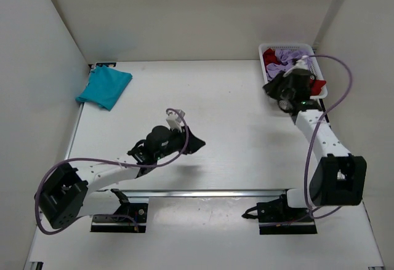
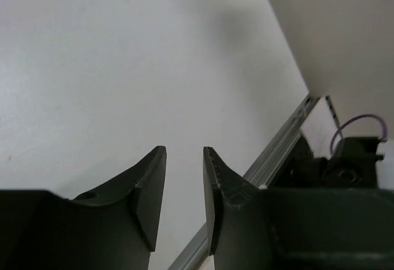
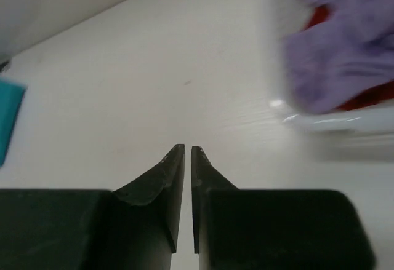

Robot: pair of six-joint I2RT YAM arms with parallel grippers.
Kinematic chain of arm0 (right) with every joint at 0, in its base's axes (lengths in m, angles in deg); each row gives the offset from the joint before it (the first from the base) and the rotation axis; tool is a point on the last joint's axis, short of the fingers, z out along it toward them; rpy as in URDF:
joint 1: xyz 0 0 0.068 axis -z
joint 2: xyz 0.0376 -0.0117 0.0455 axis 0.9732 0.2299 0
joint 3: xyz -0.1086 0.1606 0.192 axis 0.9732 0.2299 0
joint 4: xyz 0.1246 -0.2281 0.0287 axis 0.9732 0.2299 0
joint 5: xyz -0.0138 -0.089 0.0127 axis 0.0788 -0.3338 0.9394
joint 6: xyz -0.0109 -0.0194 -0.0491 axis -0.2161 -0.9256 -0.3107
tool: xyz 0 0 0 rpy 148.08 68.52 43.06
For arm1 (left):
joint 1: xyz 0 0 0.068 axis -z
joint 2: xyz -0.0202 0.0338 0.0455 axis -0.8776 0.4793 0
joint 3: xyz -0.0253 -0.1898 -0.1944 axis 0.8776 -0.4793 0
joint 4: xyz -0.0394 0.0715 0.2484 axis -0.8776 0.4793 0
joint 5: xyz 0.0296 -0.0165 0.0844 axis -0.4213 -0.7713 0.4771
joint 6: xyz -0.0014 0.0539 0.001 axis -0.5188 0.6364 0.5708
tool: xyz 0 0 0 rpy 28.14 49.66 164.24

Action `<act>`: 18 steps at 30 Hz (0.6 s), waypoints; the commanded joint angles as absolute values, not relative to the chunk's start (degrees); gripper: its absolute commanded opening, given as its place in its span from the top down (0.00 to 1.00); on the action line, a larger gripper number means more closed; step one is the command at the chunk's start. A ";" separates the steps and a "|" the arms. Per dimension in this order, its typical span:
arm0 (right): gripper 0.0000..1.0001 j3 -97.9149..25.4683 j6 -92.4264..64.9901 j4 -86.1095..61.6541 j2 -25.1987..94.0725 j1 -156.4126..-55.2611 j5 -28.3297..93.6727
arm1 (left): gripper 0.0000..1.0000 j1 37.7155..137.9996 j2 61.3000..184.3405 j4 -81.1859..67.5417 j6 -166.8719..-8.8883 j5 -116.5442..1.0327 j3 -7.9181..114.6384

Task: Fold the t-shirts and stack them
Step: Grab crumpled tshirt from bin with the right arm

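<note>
A folded teal t-shirt (image 1: 104,87) lies at the table's far left; its edge shows in the right wrist view (image 3: 7,119). A white basket (image 1: 263,67) at the far right holds a crumpled purple t-shirt (image 1: 289,58) and a red one (image 1: 269,56); both also show in the right wrist view, purple (image 3: 345,55) over red (image 3: 369,98). My right gripper (image 1: 268,88) hovers at the basket's left edge, shut and empty (image 3: 188,147). My left gripper (image 1: 200,142) is over the bare middle of the table, open and empty (image 2: 184,150).
White walls enclose the table on the left, back and right. A metal rail (image 1: 203,192) runs along the near edge and shows in the left wrist view (image 2: 277,147). The basket's rim (image 3: 320,122) is just right of my right fingers.
</note>
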State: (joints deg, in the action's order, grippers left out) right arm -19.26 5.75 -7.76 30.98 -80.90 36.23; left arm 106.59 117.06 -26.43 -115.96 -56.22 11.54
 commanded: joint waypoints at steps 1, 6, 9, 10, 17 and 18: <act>0.90 -24.21 4.34 -4.99 36.93 -71.20 32.24 | 0.58 107.67 115.36 -26.33 -114.97 -58.90 5.20; 0.60 -37.47 1.36 -2.98 51.41 -63.45 31.44 | 0.51 110.14 112.63 -29.06 -115.50 -61.97 0.10; 0.50 -43.54 0.65 -0.96 57.84 -60.81 34.95 | 0.48 108.91 111.13 -32.47 -116.64 -63.90 -3.68; 0.48 -43.47 0.30 -1.48 58.73 -60.80 37.14 | 0.48 107.60 110.87 -32.84 -116.73 -64.34 -4.30; 0.45 -49.44 -0.49 -2.37 66.38 -60.27 40.41 | 0.49 103.81 111.31 -32.58 -115.68 -66.19 -4.75; 0.45 -51.19 -0.58 -1.93 67.86 -60.10 40.67 | 0.49 103.90 111.48 -32.32 -115.68 -65.76 -4.49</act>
